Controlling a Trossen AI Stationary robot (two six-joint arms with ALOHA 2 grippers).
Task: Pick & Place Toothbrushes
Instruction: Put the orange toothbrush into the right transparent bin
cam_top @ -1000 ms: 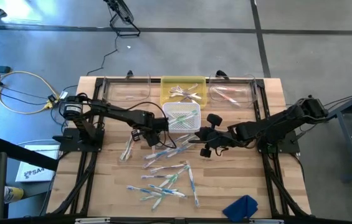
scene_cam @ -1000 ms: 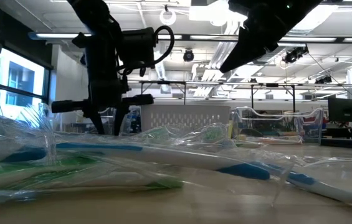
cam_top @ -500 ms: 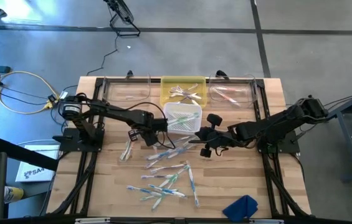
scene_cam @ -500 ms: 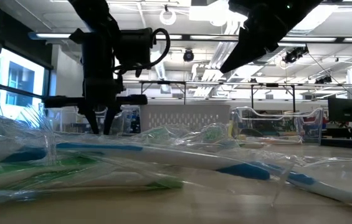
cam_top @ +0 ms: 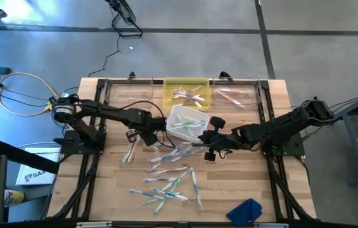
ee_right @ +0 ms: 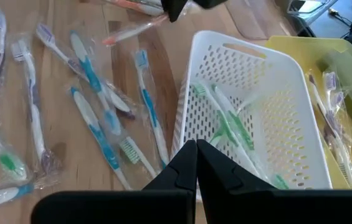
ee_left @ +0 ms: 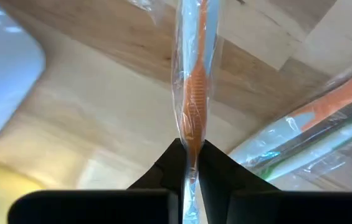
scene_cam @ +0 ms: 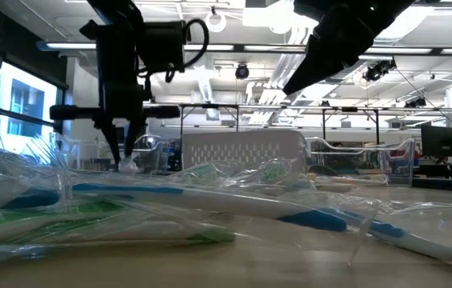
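Many wrapped toothbrushes (cam_top: 169, 174) lie loose on the wooden table, white with blue, green or purple accents. My left gripper (cam_top: 148, 137) stands left of the white slotted basket (cam_top: 186, 121), fingers pointing down, shut on a wrapped orange toothbrush (ee_left: 192, 106). My right gripper (cam_top: 196, 142) is at the basket's near side, shut on nothing. The basket holds green-accented toothbrushes (ee_right: 228, 127) and sits askew to the table's edges. My left gripper pinches the orange toothbrush between its two fingers near one end (ee_left: 191, 148), from above and across its length. The rest (ee_right: 132, 31) sticks out sideways from the fingers, low over the table. My right gripper hangs empty above the white basket's near side, slanting down from the table's right. No rim sits between its fingers. The basket is turned askew; whether its base is lifted I cannot tell.
Along the far edge stand a yellow bin (cam_top: 186, 92) with toothbrushes, a clear bin (cam_top: 128, 92) to its left and another (cam_top: 234, 95) to its right holding pinkish brushes. A blue cloth (cam_top: 245, 210) lies at the near right corner.
My left gripper has moved toward the table's left edge, carrying the orange toothbrush. The white basket has turned from square with the table to askew.
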